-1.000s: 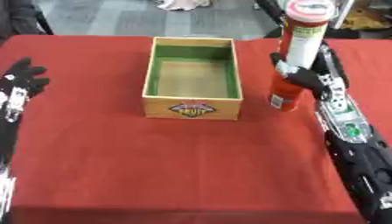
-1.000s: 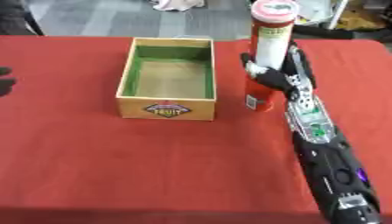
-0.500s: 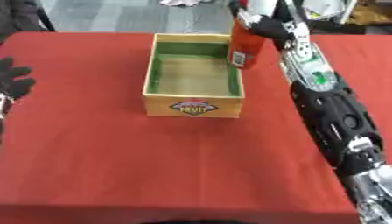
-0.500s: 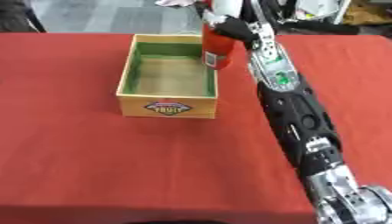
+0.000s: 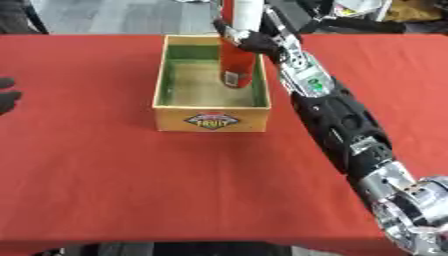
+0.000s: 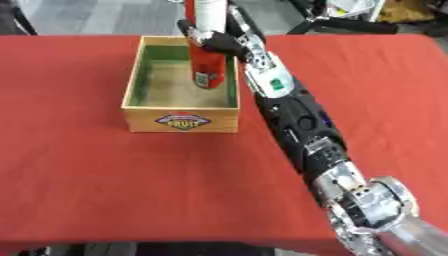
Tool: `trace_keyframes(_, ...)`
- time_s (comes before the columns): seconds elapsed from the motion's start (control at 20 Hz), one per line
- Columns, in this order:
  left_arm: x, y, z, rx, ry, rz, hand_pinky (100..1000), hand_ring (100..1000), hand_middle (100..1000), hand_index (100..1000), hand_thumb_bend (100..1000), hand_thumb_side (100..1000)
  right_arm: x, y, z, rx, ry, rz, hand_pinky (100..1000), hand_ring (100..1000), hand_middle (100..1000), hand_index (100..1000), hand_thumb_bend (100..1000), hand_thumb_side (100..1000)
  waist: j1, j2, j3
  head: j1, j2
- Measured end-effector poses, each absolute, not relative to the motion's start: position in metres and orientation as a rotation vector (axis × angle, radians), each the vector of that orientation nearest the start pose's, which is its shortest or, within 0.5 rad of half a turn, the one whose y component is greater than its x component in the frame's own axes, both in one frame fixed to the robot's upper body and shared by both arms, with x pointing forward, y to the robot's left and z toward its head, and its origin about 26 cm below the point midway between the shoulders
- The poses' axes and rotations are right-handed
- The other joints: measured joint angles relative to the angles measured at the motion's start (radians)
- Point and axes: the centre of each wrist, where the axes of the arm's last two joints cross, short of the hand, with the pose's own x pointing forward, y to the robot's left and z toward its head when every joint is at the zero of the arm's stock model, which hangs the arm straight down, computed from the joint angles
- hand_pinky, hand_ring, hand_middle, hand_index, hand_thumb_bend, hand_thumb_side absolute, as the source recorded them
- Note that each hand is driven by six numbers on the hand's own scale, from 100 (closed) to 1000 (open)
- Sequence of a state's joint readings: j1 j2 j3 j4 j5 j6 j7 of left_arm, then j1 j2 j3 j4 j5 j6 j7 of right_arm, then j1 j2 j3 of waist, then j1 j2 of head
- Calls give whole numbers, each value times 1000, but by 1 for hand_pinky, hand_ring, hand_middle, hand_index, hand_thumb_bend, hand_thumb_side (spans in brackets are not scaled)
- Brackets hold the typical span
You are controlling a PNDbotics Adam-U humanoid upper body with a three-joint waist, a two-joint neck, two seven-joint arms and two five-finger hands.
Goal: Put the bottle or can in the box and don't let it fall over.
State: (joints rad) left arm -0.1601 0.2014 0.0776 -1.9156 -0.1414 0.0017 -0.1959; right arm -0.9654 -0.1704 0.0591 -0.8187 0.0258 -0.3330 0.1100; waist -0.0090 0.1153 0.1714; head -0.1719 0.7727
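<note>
A tall bottle [image 5: 236,65] with a red lower body and white upper part is held upright above the wooden box [image 5: 211,120], near its right wall. My right hand [image 5: 249,41] is shut on the bottle around its middle, the arm reaching in from the lower right. The box has a green inside and a fruit label on its front. My left hand [image 5: 7,96] shows at the left edge, fingers relaxed and open, far from the box.
The table [image 5: 105,190] is covered in red cloth. Beyond its far edge lie a grey floor and black stand legs [image 5: 350,22] at the upper right. Red cloth stretches in front of and to the left of the box.
My right hand lifted the bottle from the table right of the box, carried it left over the box wall and held it above the box. The left hand stayed at the left edge.
</note>
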Motion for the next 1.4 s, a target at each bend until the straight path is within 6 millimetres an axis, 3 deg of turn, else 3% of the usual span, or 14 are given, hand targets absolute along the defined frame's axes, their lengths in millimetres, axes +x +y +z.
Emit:
trace_keyframes(0.2,294,278,136,198,-2014,-450,898,818,811,974,233,931,488,-190,142,11,-2054,641,1000,1000,1000,1000,887,658,-3,0,-5,-1,0)
trace_keyframes(0.4,294,278,136,198,-2014,-450,898,818,810,974,234,931,488,-198,146,-56,-2078,687,1000,1000,1000,1000,882,652,-2,0,-12,-1,0)
trace_keyframes(0.45,294,278,136,198,-2014,-450,898,818,810,974,232,938,488,-199,147,-71,-2084,695,1000,1000,1000,1000,849,704,-1,0,-14,-1,0)
trace_keyframes(0.5,294,278,136,198,-2014,-450,898,818,810,974,234,931,487,-200,149,-87,-2094,701,1000,1000,1000,1000,871,626,0,0,-17,-1,0)
trace_keyframes(0.65,294,279,135,200,-2011,-448,898,818,810,974,235,931,485,-213,156,-156,-2131,713,1000,1000,1000,1000,847,552,0,0,-31,1,0)
trace_keyframes(0.75,293,281,134,208,-2003,-440,899,819,810,974,235,933,481,-226,159,-200,-2161,703,1000,1000,1000,1000,841,522,-8,-2,-49,11,0)
trace_keyframes(1.1,289,290,128,267,-1963,-424,900,819,810,974,233,940,449,-300,152,-340,-2208,576,1000,1000,1000,1000,797,442,-50,-15,-121,71,0)
trace_keyframes(1.25,286,297,126,305,-1944,-411,900,820,811,974,237,936,434,-314,144,-343,-2217,492,1000,1000,1000,1000,785,397,-54,-16,-155,103,0)
trace_keyframes(1.4,284,301,123,335,-1933,-398,900,821,812,979,252,942,417,-327,132,-345,-2205,402,1000,1000,1000,1000,780,406,-51,-18,-180,132,0)
